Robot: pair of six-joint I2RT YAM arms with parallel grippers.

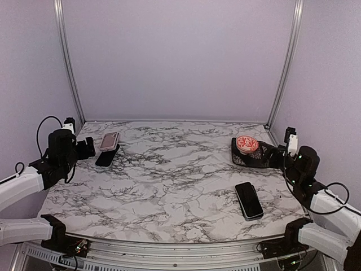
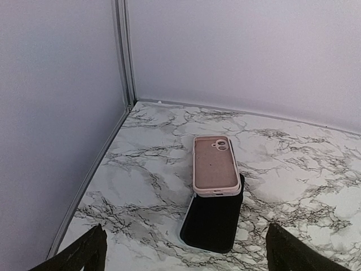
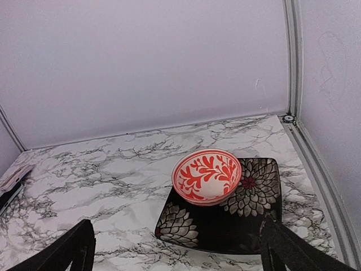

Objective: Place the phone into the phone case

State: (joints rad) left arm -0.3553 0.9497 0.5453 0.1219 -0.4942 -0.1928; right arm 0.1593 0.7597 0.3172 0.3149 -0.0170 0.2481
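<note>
Left gripper (image 2: 189, 253): fingers spread wide with nothing between them, moving just on the near side of the pink case (image 2: 214, 165) and aimed straight at it.
Right gripper (image 3: 175, 254): also spread and empty, facing the red bowl (image 3: 206, 175) on its black plate (image 3: 256, 217) at the far right. Neither matters for this job.
Case: far left, lying partly on top of a black slab (image 2: 211, 223). Couldn't tell if that slab was a phone or another case.
Phone (image 1: 249, 200): flat on the marble table (image 1: 169, 169), near right, well apart from the case.
Why so, my guess: one item per side, so each arm had something within reach.
Top view only: the phone. Neither wrist cam caught it.
Clearest in left wrist: the case's camera cutout and how it overlapped the slab.
</note>
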